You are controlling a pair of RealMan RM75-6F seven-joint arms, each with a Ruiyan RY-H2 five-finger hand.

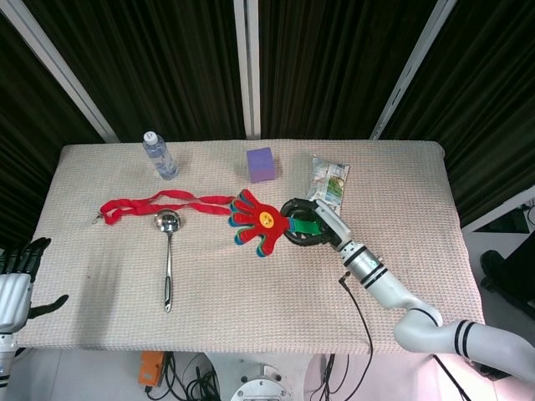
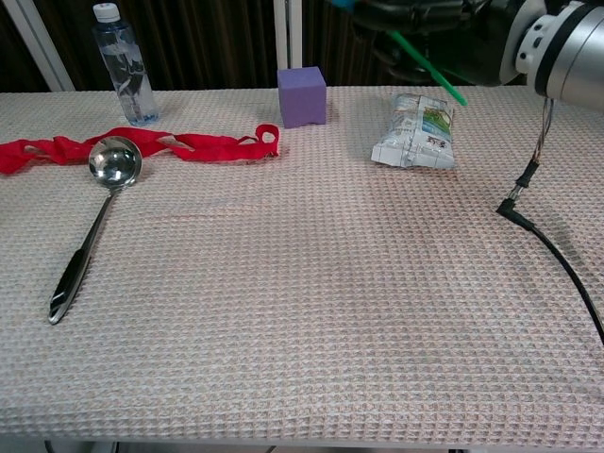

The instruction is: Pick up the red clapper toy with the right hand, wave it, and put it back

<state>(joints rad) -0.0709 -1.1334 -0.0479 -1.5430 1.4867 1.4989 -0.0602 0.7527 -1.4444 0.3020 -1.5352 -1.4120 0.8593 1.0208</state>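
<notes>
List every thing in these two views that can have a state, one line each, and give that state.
red clapper toy: held off the table, hand-shaped end pointing left.
right hand: grips the clapper's green handle.
left hand: holds nothing, fingers apart, off the table's left edge.
water bottle: upright, capped.
snack packet: lying flat, looks sealed.
ladle: lying flat, bowl up.
red ribbon: stretched out, crumpled.
purple cube: resting flat.
</notes>
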